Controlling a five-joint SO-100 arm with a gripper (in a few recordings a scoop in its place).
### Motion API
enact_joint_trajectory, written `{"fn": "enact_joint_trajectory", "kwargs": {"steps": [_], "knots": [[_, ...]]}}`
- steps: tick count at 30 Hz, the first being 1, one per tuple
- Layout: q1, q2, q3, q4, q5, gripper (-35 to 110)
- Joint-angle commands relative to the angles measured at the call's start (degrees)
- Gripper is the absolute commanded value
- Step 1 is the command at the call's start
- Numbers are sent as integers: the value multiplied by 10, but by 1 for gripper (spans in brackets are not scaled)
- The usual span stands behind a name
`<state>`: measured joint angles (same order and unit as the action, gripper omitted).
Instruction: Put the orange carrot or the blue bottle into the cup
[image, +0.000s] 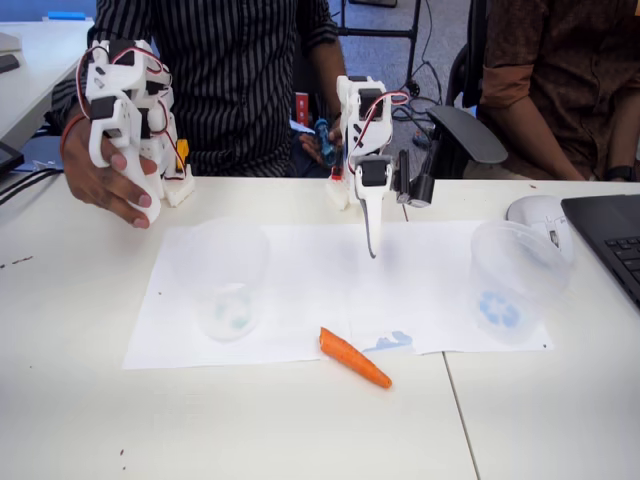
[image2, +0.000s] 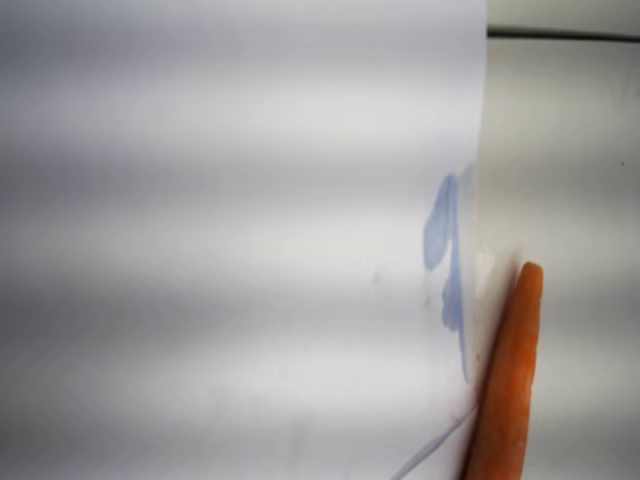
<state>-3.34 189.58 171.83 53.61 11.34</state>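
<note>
second clear cup (image: 508, 282) and laptop (image: 612, 238) seen at right, orange carrot (image: 354, 357) lying unobstructed on paper's (image: 300, 290) edge, gripper (image: 372, 240) hung pointing down above paper, apparently closed, empty

Bright, even room light; wrist view soft-focused with horizontal banding.

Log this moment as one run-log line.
pincer: above paper, holds nothing, jaw state unclear | orange carrot: lying at paper's front edge | cup: upright, left in fixed view, no carrot inside | phase: pre-grasp
</note>
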Motion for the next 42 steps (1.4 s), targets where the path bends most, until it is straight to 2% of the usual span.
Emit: {"fn": "enact_joint_trajectory", "kwargs": {"steps": [1,6,16,23,34,42], "knots": [[2,12,-83,1,18,19],[8,-18,-149,1,21,19],[174,-318,-354,1,25,19],[201,-422,-493,12,25,19],[200,-665,-751,210,30,19],[143,-847,-960,365,141,19]]}}
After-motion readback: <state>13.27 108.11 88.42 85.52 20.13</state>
